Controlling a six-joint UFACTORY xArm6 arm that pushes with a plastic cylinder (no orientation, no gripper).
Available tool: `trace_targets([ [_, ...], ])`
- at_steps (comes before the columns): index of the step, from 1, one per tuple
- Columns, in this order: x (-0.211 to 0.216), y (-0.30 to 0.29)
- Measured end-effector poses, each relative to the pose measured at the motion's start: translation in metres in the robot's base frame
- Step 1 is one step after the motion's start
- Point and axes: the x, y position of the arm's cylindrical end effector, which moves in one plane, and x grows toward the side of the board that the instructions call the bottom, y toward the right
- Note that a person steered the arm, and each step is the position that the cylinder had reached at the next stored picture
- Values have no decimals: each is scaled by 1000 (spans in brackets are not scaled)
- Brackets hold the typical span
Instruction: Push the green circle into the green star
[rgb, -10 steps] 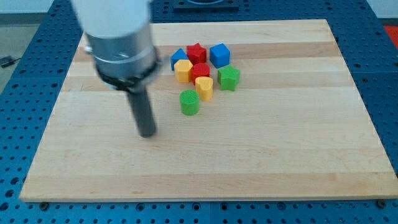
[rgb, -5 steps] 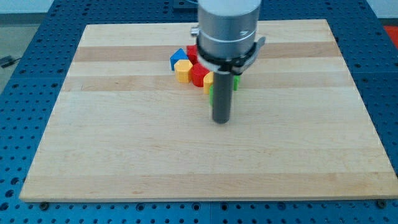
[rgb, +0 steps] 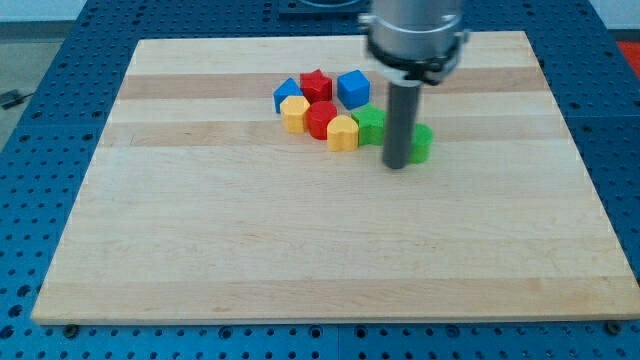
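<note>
One raised camera looks obliquely down across the wooden board (rgb: 200, 250).

2 blue blocks (rgb: 353, 87), 2 red blocks (rgb: 317, 84), 2 yellow blocks (rgb: 294, 112), 2 green blocks (rgb: 370, 125)

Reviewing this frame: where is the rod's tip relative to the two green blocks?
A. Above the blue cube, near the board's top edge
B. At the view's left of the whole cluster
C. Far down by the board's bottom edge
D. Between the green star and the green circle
D. My tip sits between them, with the green star on its left and the green circle peeking out at its right.
</note>
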Motion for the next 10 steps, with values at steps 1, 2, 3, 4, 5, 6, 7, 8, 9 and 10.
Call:
trace_targets([
  [1, 14, 8],
  [2, 13, 47],
  [3, -7, 58],
  [4, -8, 32],
  [5, -9, 27],
  [6, -20, 25],
  [7, -46, 14],
  [8, -69, 10],
  [9, -67, 11],
  [10, 13, 24],
])
